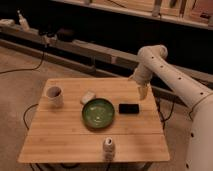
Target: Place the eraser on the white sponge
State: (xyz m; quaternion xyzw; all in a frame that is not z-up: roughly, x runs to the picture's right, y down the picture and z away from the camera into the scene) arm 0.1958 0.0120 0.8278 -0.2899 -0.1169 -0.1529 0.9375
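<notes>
Eraser (129,108) lay flat on the bench (60,137), just right of the green bowl (98,113), ungrasped. Gripper (143,92) hung just behind it, near the far edge; couldn't tell if apart or together. Judged approach step: next needs a drop onto the eraser, then a carry left past the bowl rim to the white sponge (88,96), beside the mug (54,95).
</notes>
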